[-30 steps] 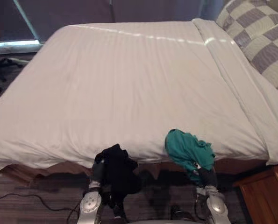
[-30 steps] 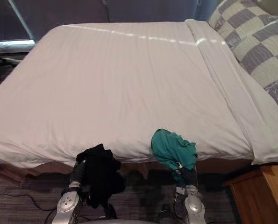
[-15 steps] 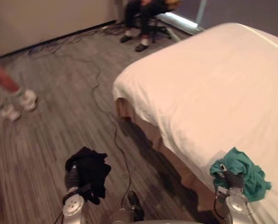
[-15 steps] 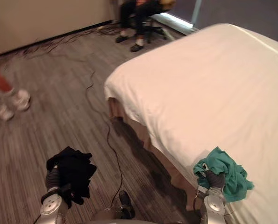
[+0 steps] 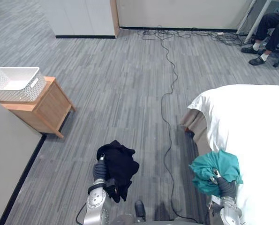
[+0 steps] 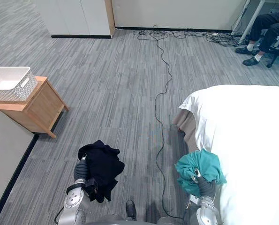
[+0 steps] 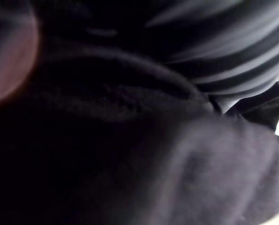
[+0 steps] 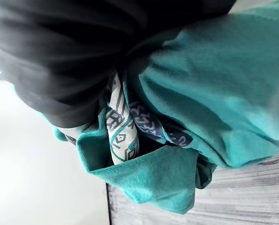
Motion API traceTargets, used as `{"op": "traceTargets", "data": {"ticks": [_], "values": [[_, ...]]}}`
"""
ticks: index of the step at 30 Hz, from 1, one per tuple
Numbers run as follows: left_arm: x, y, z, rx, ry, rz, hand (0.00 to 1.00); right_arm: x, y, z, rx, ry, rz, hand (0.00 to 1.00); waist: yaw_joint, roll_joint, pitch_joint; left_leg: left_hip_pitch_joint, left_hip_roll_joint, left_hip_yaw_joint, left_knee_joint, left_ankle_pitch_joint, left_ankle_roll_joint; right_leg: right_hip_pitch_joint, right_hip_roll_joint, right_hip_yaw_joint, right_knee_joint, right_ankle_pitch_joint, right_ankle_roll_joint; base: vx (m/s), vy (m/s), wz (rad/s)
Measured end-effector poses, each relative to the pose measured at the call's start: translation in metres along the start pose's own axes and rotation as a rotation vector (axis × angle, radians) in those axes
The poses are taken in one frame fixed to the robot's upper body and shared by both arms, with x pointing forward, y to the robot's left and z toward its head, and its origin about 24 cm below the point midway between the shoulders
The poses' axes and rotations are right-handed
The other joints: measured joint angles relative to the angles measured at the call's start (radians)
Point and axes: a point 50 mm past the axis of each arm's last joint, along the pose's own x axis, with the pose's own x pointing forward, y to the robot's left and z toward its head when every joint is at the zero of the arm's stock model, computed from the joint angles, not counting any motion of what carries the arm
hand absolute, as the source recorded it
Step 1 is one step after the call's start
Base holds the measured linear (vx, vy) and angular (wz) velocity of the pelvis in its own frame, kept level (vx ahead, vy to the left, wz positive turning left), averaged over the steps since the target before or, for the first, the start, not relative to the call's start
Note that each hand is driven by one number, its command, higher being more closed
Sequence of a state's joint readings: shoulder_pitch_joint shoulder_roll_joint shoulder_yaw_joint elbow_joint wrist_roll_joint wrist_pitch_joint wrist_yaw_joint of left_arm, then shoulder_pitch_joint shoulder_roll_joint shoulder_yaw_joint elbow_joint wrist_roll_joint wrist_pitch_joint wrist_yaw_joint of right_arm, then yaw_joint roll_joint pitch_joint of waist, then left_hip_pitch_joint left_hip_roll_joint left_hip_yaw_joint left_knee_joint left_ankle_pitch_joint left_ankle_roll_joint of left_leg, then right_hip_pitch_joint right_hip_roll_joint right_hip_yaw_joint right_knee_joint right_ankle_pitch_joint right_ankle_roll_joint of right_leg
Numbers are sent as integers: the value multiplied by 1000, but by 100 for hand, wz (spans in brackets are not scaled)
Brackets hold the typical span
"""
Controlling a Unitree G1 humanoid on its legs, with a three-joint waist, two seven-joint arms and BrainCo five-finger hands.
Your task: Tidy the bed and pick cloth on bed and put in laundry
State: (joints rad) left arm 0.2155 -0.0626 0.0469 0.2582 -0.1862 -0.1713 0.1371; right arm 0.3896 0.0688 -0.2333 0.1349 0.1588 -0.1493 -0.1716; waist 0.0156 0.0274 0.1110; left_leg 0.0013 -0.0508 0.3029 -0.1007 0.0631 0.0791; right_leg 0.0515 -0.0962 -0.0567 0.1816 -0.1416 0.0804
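Left eye view had the black cloth (image 5: 118,161) bunched over the left hand (image 5: 100,170) above the floor, and the teal cloth (image 5: 214,169) bunched over the right hand (image 5: 223,185) by the bed (image 5: 252,122). Both hands were buried in fabric, so I couldn't tell if either was really clamped on its bundle. My worry was a loose bundle sliding off mid-carry, since the white basket (image 5: 15,83) sat on the wooden counter (image 5: 41,110) well apart, far left.
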Motion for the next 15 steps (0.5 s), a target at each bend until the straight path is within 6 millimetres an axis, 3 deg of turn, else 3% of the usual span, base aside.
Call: {"op": "traceTargets", "data": {"ticks": [4,6,8,9,10,11,13,14,15], "values": [[4,3,-12,15,63,10,100,-2,-5,-32,-66,161,-13,100,-5,-9,-10,11,-4,-45,6,9,-9,30,-7,-67,-10,-14,-5,94,-83,22],[6,9,-13,9,80,36,100,0,-4,-36,-101,194,-5,100,-2,-12,-11,11,-4,-78,7,19,-14,47,-6,-110,-16,-18,-11,114,-121,59],[7,23,-12,-12,83,96,100,9,3,-29,-137,171,17,100,3,-16,-10,-10,-6,-108,62,-2,-32,79,-5,-135,-37,-38,-17,89,-134,61],[7,31,-11,-23,78,133,100,17,7,-21,-161,137,32,100,6,-21,-6,-59,-4,-113,165,-27,-65,96,-12,-154,-50,-39,-19,45,-115,76],[10,38,-8,-40,69,172,100,28,11,-8,-189,84,46,100,9,-23,9,-148,6,-92,351,-35,-77,117,-22,-190,-52,-34,-25,34,-111,70],[10,41,-8,-51,68,190,100,31,11,-3,-204,65,50,100,16,-20,16,-171,18,-69,415,-38,-83,126,-23,-197,-52,-31,-30,-15,-103,41],[8,47,-10,-57,76,222,100,41,9,12,-260,2,59,100,66,-4,28,-223,76,38,561,-66,-124,163,-16,-192,-75,-37,-44,-27,-64,-5],[6,54,-10,-55,77,246,100,46,12,22,-275,-38,74,100,81,5,30,-243,95,73,619,-103,-142,189,-15,-182,-106,-81,-60,6,-49,-6],[3,58,-12,-56,83,265,100,51,14,31,-294,-70,82,100,81,15,30,-259,108,98,615,-128,-136,188,-12,-181,-114,-84,-57,50,-26,3]]}}
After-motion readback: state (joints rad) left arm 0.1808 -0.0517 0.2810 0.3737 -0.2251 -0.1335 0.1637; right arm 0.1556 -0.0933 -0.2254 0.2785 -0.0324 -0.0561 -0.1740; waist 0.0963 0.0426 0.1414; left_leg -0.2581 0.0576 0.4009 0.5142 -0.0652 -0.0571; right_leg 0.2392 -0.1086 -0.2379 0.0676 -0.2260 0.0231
